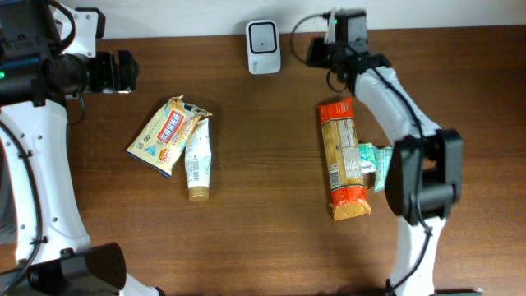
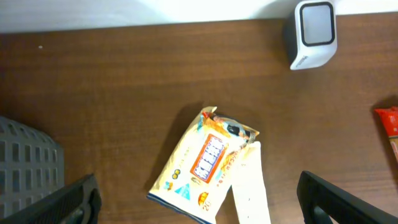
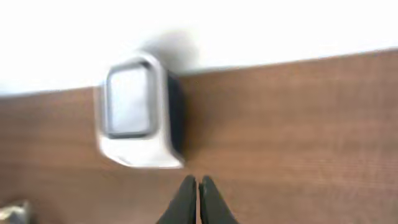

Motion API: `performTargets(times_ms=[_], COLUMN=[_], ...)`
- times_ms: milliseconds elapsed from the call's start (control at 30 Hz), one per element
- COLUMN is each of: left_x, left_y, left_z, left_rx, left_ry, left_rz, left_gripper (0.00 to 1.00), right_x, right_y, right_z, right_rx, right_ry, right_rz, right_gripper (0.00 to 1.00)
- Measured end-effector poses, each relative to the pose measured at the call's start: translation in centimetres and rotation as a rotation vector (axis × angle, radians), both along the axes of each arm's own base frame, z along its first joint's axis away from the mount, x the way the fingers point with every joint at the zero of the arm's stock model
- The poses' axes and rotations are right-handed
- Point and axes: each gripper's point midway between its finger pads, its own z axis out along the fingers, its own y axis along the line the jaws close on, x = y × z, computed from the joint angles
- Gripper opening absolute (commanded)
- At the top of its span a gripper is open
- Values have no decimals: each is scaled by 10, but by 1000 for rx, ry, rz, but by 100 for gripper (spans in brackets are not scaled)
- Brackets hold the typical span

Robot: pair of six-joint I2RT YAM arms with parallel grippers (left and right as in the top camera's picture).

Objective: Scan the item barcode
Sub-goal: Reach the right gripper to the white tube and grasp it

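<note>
Nothing's at the scanner (image 1: 263, 37) yet, every item lies flat on the table. The right gripper (image 3: 198, 182) is pinched closed on nothing just beside it. The left gripper (image 1: 126, 72) is spread wide and empty, facing the snack packet (image 1: 164, 134), just holding still

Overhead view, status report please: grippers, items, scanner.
Left gripper open, empty. Right gripper shut, empty, by scanner. Snack packet, tube, orange pack lie on table, ungrasped. Scanner front unobstructed.
</note>
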Motion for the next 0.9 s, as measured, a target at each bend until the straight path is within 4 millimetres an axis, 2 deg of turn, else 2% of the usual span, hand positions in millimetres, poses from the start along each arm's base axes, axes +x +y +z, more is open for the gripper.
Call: performTargets(times_ms=[33, 67, 100, 167, 233, 267, 300, 367, 433, 500, 633, 733, 767, 833, 900], left_x=[0, 0, 0, 0, 0, 0, 0, 0, 0, 0, 0, 0, 0, 0, 0], left_y=[0, 0, 0, 0, 0, 0, 0, 0, 0, 0, 0, 0, 0, 0, 0], left_z=[0, 0, 0, 0, 0, 0, 0, 0, 0, 0, 0, 0, 0, 0, 0], left_rx=[0, 0, 0, 0, 0, 0, 0, 0, 0, 0, 0, 0, 0, 0, 0], left_ry=[-1, -2, -1, -1, -1, -1, 0, -1, -1, 0, 0, 0, -1, 0, -1], left_rz=[0, 0, 0, 0, 0, 0, 0, 0, 0, 0, 0, 0, 0, 0, 0], left_gripper=[99, 99, 99, 99, 99, 99, 99, 99, 99, 99, 99, 99, 99, 99, 99], right_x=[-25, -43, -61, -92, -122, -131, -157, -175, -183, -182, -176, -174, -176, -181, -188], right_y=[15, 37, 58, 104, 155, 169, 204, 236, 259, 265, 273, 281, 285, 290, 287], right_z=[11, 12, 5, -10, -19, -22, -30, -42, -66, -92, -123, -129, -131, -130, -131], right_rx=[31, 80, 123, 167, 182, 175, 162, 133, 116, 110, 127, 144, 149, 159, 174], right_ry=[64, 118, 178, 265, 305, 314, 338, 334, 331, 346, 338, 313, 311, 321, 378], right_rz=[70, 154, 231, 359, 477, 508, 580, 634, 670, 676, 690, 710, 724, 729, 721], right_gripper=[6, 34, 53, 77, 84, 86, 88, 88, 83, 74, 66, 42, 28, 10, 6])
